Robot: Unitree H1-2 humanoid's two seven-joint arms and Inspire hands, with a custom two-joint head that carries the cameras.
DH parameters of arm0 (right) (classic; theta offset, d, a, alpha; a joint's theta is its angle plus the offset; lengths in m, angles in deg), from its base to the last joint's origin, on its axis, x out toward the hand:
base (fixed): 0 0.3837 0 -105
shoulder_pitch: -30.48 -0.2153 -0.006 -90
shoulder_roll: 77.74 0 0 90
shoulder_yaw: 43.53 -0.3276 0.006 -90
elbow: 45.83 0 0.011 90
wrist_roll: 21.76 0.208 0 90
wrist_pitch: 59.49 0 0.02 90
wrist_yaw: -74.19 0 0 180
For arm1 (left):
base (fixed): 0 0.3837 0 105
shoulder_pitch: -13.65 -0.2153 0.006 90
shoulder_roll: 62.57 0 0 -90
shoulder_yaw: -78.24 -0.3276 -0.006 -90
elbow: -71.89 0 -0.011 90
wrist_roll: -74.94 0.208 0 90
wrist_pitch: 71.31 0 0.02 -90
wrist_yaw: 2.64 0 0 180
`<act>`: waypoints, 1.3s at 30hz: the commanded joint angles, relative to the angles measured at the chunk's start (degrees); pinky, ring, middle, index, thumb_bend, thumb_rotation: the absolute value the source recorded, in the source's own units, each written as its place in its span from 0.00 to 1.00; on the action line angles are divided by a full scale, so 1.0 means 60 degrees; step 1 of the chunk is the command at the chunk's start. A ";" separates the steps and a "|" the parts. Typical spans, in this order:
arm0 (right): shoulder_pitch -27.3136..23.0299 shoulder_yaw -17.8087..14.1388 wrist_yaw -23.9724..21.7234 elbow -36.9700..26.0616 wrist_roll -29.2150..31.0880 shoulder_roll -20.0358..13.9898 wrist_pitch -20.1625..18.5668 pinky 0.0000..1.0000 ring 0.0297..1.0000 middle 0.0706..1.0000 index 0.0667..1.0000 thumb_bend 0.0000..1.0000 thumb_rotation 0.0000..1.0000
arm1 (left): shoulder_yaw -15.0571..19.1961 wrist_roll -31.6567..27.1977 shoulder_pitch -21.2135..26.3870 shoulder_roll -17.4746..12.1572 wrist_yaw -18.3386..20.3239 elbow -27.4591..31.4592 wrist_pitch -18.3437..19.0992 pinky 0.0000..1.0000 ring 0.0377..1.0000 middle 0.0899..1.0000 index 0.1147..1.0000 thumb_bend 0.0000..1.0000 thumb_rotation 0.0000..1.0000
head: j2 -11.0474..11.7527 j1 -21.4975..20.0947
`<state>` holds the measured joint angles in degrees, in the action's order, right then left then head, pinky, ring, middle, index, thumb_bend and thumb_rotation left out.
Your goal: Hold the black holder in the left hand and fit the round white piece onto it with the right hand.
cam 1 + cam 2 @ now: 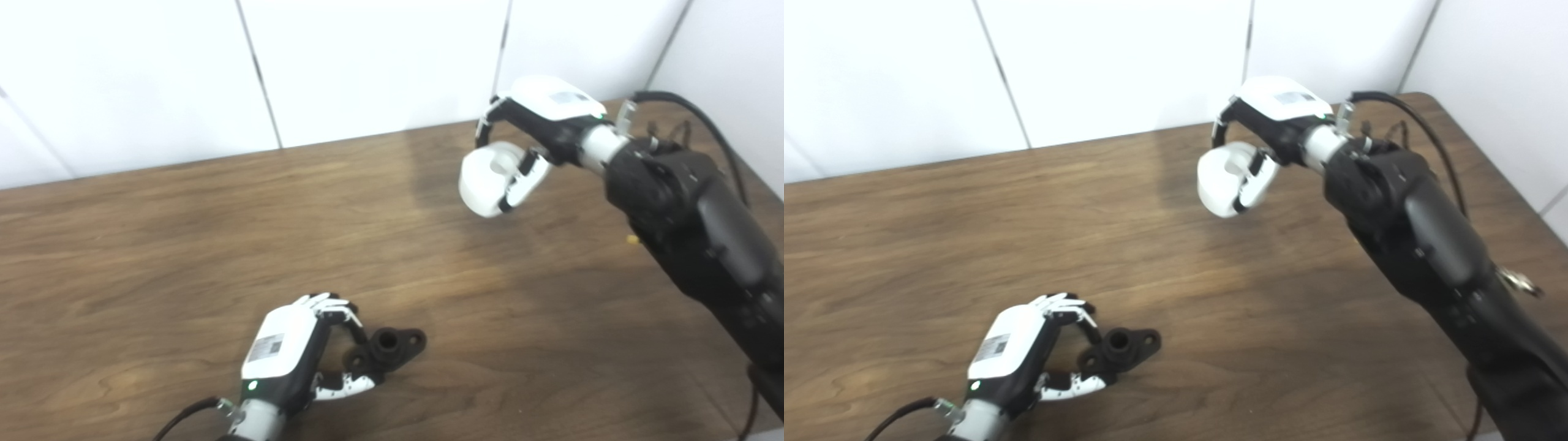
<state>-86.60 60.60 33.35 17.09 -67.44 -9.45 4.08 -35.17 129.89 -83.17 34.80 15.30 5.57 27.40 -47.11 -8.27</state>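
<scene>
Black holder (387, 350): it lies flat on the wooden table (184, 245), near the front edge, a bit left of the middle. It has a short round tube in its middle that points up, and a flat ear with a hole on its right side.
Left hand (294, 352): it sits just left of the black holder. Its fingers (343, 309) curl over the holder's left end and its thumb (349, 386) comes in from below, so it is pinching that end. The holder looks to be resting on the table.
Round white piece (487, 180): it is up in the air, over the far right part of the table, well apart from the black holder.
Right hand (527, 141): it is wrapped around the round white piece, fingers over the top and thumb on the near side, gripping it.
Right arm (692, 226): big and black, it comes in from the right side.
Table: brown wood, with a white wall (367, 61) behind it.
</scene>
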 commanded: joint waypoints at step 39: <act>0.0398 0.0363 -0.3336 -0.2826 -0.0904 0.2552 0.0438 0.88 0.91 0.76 0.45 0.53 0.14 | -0.0591 0.0638 0.0440 0.0479 0.0156 -0.0420 0.0522 0.89 0.85 0.76 0.42 0.52 0.05 | -0.0462 0.0530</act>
<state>-82.63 63.32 11.49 1.16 -72.38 5.56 5.69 -37.94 133.55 -80.92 37.22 14.30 3.57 30.18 -49.83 -5.01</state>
